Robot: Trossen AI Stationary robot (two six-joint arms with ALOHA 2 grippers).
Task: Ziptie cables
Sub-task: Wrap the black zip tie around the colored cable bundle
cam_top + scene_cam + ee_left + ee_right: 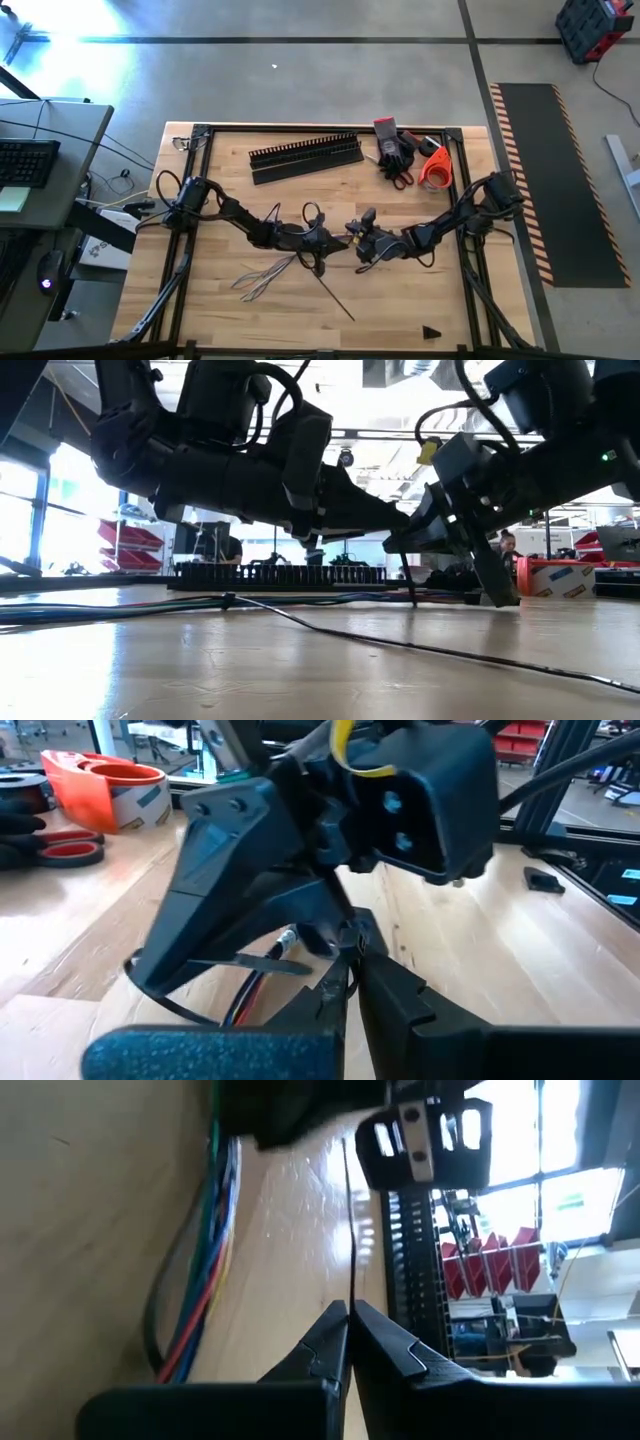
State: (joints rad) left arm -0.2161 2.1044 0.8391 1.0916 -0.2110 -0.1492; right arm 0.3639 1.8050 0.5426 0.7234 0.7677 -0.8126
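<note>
Both arms met at the middle of the wooden desk, folded low with their wrists facing each other. The left claw and the right claw nearly touched, each with its fingers pressed together. The right claw pinched a thin black tie, which ran straight away from its fingertips toward the left claw. What the left claw gripped could not be told. The cables lay on the desk just beside and below the left claw, their far ends fanned apart. A black tie was already looped around them, its long tail running out over the desk.
</note>
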